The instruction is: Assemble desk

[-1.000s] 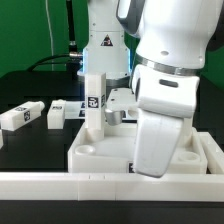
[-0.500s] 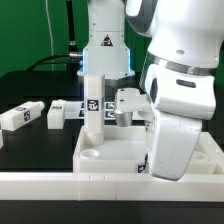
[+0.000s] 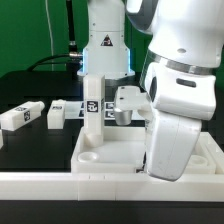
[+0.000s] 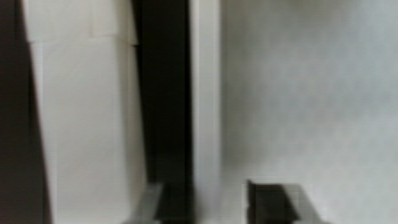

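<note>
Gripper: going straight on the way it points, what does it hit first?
Likely the desk top. The gripper points down, its jaws astride the raised rim, so the rim or the tray floor comes first. Depth is unclear.

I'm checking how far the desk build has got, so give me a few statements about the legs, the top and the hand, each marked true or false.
1. One leg stands upright on the desk top. True.
2. All four legs are standing in the desk top. False: only one stands there, and two more legs lie flat.
3. The lying legs rest on the dark table, toward the exterior view's left. True.
4. The upright leg is plain white with no marking. False: it carries a black-and-white tag.
5. The hand hovers over the lying legs. False: it is close beside the upright leg, on the exterior view's right.
</note>
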Motion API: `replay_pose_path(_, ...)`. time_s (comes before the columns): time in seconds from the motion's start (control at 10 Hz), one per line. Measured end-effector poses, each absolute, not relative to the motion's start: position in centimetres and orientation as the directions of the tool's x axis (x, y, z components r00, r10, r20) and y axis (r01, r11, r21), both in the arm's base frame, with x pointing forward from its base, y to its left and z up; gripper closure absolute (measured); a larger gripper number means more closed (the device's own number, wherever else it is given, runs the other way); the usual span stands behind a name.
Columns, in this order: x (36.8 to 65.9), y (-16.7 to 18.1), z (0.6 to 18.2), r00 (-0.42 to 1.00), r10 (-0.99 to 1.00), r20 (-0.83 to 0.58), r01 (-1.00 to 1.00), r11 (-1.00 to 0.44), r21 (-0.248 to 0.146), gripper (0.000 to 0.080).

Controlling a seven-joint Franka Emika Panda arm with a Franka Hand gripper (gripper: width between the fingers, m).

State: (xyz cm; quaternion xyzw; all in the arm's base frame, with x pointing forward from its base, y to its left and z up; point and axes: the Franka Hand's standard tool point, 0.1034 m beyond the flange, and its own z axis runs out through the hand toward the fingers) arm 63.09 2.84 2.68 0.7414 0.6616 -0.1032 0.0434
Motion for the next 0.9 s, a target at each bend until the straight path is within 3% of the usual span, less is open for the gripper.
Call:
replay_pose_path(0.2, 62.9, 2.5, 4.1, 0.104, 0.971, -0.216, 0.989, -0.123, -0.077, 0.0331)
replay_pose_path(0.3, 63.0, 2.2, 4.9, 0.099, 0.970, -0.223, 0.991, -0.116, -0.067, 0.0331)
replay_pose_path(0.4, 62.9, 2.1, 5.8, 0.089, 0.970, -0.227, 0.993, -0.103, -0.050, 0.0195)
replay_pose_path(0.7, 60.3, -0.1, 7.9, 0.112, 0.971, -0.212, 0.993, -0.116, -0.006, 0.0151)
replay_pose_path(0.9, 57.9, -2.6, 7.9, 0.147, 0.966, -0.210, 0.988, -0.154, -0.019, 0.0150)
